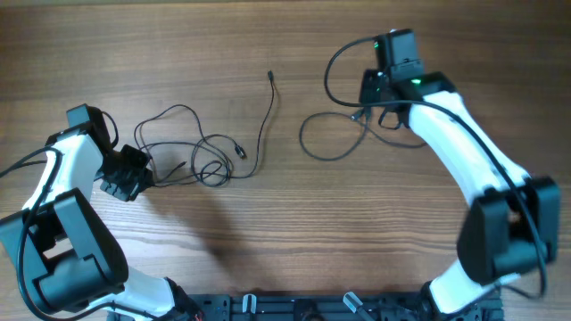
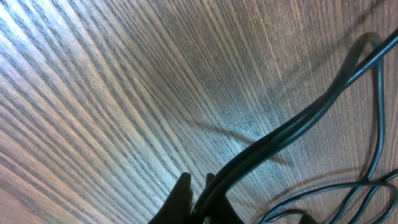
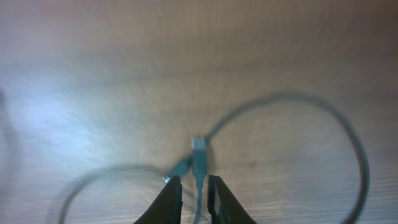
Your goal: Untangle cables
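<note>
- Left fingers (image 2: 179,200), bottom centre: closed on a black cable (image 2: 280,134) rising to upper right.
- Lower right: thinner cable loops (image 2: 379,118) over the wood-grain desk (image 2: 93,93).

- Your right wrist view is smeared throughout: the right cable (image 3: 292,98) reads only as a soft grey loop, but its two plugs show their metal tips.
- That loop runs off the bottom edge at the right; a fainter arc dissolves toward the left edge.
- The bottom edge cuts the right gripper (image 3: 194,182), so you see only its finger ends.
- In your left wrist view the left gripper (image 2: 198,182) shows just two dark fingertips (image 2: 181,191) at the bottom edge; the left cable (image 2: 292,126) leaves at the top right corner.
- Overhead, the tangle (image 1: 202,157) has crossings too fine to tell which strand lies on top.
</note>
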You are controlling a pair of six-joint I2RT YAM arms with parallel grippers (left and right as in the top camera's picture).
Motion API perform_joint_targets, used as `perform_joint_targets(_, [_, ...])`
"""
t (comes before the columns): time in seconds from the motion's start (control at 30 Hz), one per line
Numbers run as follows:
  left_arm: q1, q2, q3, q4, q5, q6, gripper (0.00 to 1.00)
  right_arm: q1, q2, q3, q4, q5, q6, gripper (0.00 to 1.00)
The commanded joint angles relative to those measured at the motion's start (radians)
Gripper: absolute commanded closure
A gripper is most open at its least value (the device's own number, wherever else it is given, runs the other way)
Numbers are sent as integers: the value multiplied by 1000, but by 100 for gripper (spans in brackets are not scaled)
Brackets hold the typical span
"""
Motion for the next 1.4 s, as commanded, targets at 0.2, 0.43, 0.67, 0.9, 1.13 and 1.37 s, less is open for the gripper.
perform_joint_targets(0.2, [2, 6, -2, -1, -13, -10, 96, -9, 216, 3, 32, -31, 39, 23])
perform_joint_targets(0.43, [2, 6, -2, 7, -13, -10, 96, -9, 232, 3, 22, -35, -14, 2])
perform_joint_targets(0.67, [2, 6, -3, 19, -12, -10, 96, -8, 246, -35, 8, -34, 423, 12])
perform_joint_targets(0.9, [2, 6, -10, 18, -12, -10, 96, -8, 350, -35, 48, -35, 452, 58])
perform_joint_targets(1.13, [2, 6, -10, 18, -12, -10, 96, -8, 381, -35, 17, -192, 179, 94])
perform_joint_targets(1.37, [2, 6, -10, 18, -12, -10, 96, -8, 306, 7, -55, -270, -15, 96])
